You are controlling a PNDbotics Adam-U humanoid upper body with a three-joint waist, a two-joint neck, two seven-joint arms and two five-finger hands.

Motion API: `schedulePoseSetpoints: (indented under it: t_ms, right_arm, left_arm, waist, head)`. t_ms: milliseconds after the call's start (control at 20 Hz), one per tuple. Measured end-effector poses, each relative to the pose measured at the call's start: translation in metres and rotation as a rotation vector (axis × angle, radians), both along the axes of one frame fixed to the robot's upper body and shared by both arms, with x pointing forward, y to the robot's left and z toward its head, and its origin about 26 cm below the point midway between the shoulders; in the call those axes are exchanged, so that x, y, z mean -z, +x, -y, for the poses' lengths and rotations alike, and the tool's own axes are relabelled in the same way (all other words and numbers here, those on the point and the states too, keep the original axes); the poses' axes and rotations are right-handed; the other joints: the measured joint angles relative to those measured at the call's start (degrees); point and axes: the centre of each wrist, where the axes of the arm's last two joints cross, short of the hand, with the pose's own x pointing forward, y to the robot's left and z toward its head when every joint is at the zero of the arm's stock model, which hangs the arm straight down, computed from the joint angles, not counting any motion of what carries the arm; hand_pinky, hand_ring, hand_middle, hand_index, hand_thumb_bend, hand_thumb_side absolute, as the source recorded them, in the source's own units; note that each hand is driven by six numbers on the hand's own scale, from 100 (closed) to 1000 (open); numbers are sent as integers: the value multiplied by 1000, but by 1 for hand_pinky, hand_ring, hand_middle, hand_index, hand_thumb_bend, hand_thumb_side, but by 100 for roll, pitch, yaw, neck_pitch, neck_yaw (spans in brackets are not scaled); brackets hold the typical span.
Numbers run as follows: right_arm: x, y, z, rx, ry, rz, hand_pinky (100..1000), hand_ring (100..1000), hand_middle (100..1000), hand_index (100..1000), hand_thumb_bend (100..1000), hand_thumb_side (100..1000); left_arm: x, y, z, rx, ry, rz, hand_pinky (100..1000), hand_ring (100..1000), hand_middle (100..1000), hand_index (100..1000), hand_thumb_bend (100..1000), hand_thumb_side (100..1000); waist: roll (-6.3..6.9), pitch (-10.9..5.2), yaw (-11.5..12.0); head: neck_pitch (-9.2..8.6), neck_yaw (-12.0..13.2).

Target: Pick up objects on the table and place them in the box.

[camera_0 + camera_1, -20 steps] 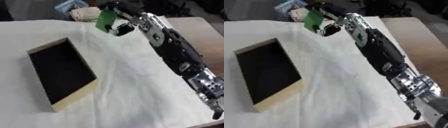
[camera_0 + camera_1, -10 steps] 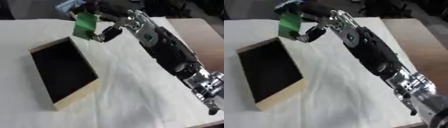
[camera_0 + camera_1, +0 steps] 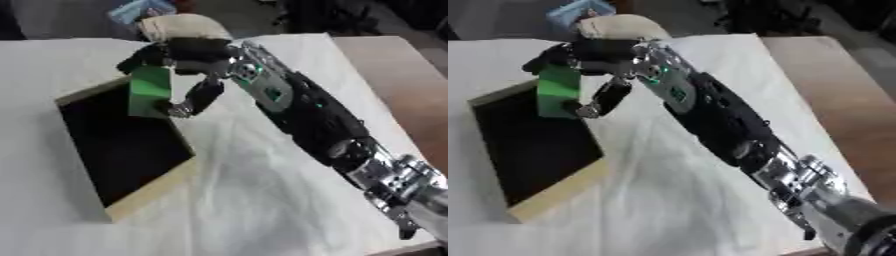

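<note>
A green block [image 3: 150,91], seemingly rigid and light, is held by its upper part in the curled fingers of the right robot hand [image 3: 188,60], above the box's [image 3: 149,191] far corner. The box rests on the white-covered counter [image 3: 262,190]. The left robot hand is not seen.

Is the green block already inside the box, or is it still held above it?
Held: the right hand grips the green block over the box.
</note>
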Motion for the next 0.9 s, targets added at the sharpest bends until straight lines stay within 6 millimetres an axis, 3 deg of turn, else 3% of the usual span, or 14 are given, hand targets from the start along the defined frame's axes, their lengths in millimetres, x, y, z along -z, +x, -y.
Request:
schedulePoseSetpoints:
  t_ms: [550, 800, 900]
  right_arm:
    - [8, 2, -8, 10, -104, 50, 773, 662, 798, 1000, 100, 228]
    - [19, 6, -13, 7, -150, 62, 843, 829, 899, 1000, 100, 243]
    - [22, 6, -15, -3, -166, 76, 952, 961, 989, 1000, 100, 242]
  left_arm:
    - [0, 0, 0, -2, 4, -3, 648, 534, 521, 817, 100, 810]
    - [0, 0, 0, -2, 5, -3, 648, 534, 521, 817, 100, 809]
    - [0, 0, 0, -2, 5, -3, 647, 534, 520, 817, 100, 809]
  waist:
    - [24, 16, -43]
    - [34, 17, -42]
    - [34, 26, -45]
  head:
    - [0, 0]
    - [0, -1]
    - [0, -1]
